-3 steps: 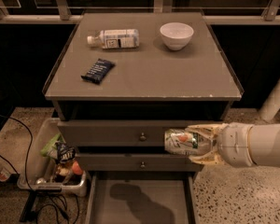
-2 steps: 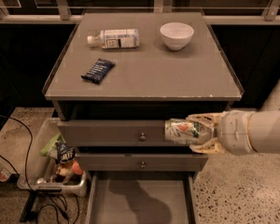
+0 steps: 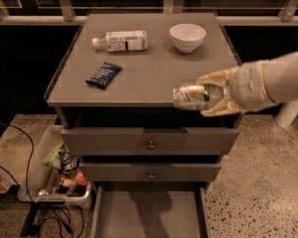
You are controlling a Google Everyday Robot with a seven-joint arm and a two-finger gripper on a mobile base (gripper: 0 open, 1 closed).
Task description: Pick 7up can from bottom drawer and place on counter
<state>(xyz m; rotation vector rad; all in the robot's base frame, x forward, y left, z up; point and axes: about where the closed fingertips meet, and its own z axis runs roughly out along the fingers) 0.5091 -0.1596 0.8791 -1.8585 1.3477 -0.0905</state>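
Observation:
The 7up can (image 3: 191, 95), silvery-green with red-orange marks, lies sideways in my gripper (image 3: 208, 94), which is shut on it. The can hangs at the counter's front edge, right of the middle, about level with the top. The counter (image 3: 149, 68) is a flat grey cabinet top. The bottom drawer (image 3: 149, 213) stands pulled out below, its grey floor bare. My white arm (image 3: 275, 81) reaches in from the right.
On the counter lie a clear plastic bottle with a white label (image 3: 120, 40), a white bowl (image 3: 187, 36) and a dark snack packet (image 3: 104, 75). Two shut knobbed drawers (image 3: 150, 142) sit above the open one. A bin of clutter (image 3: 59, 175) and cables lie on the floor at left.
My gripper has lifted the can from in front of the top drawer up to the level of the counter's front edge.

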